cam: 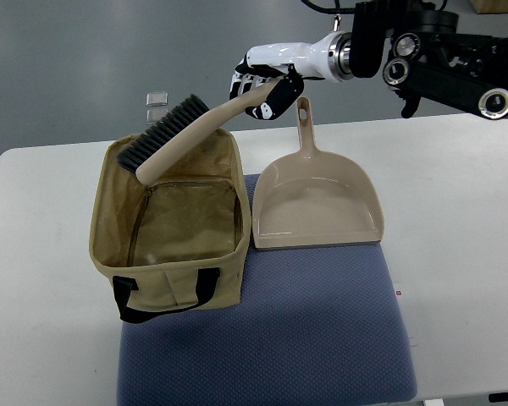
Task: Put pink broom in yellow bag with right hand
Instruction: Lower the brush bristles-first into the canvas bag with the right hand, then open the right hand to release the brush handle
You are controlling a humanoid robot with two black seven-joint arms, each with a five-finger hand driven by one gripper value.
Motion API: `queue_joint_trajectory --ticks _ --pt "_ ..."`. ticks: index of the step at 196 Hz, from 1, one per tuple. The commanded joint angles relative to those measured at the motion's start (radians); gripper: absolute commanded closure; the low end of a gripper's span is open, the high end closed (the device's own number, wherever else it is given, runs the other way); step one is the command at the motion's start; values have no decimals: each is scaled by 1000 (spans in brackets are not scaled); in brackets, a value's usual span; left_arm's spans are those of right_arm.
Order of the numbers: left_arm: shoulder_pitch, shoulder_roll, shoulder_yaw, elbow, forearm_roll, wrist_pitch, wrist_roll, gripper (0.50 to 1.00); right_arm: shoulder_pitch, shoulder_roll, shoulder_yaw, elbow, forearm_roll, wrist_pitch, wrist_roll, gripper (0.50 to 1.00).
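Here the right robot hand (267,91), gripping the broom (182,131) by its handle, holds it tilted over the open bag (171,222) near the worktop's (466,220) left edge; lowering and release remain.

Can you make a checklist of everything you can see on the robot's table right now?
Surface: white table with a blue mat on it.
Job's things: broom, beige-pink, held tilted over the open yellow bag, bristle end lowest.
Clutter: matching dustpan beside the bag; small clear thing behind the table.
Hands: right hand grips the broom handle; left nothing seen.
Cables: black ones at the arm.
Surroundings: grey floor.
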Motion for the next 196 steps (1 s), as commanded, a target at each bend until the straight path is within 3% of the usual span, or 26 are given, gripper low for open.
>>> queue_joint_trajectory --ticks 1,60,140,149,152,153,154,155,156,164,183,196 --pt "0 0 -1 0 0 0 0 500 -2 74 -29 -58 -43 -1 2 1000" --pt "0 0 -1 0 0 0 0 500 -6 155 -101 -82 -78 -1 5 1000" --pt "0 0 -1 0 0 -1 0 500 -2 163 -124 -81 -103 6 4 1000" --pt "0 0 -1 0 0 -1 0 500 -2 163 -124 -81 -104 11 5 910" --pt "0 0 -2 0 0 -1 0 500 -2 162 -123 -81 -104 12 5 843" --pt "0 0 -2 0 0 -1 0 500 -2 162 -123 -81 -104 12 5 842" --pt "0 0 -1 0 0 -1 0 500 -2 163 -123 -81 -104 12 5 802" --pt "0 0 -1 0 0 -1 0 500 -2 163 -123 -81 -104 12 5 801" --pt "0 0 -2 0 0 -1 0 500 -2 163 -123 -81 -104 12 5 765" --pt "0 0 -1 0 0 -1 0 500 -2 162 -121 -81 -104 12 5 675" --pt "0 0 -1 0 0 -1 0 500 -2 160 -121 -81 -104 12 5 599" --pt "0 0 -1 0 0 -1 0 500 0 157 -121 -81 -103 14 5 583"
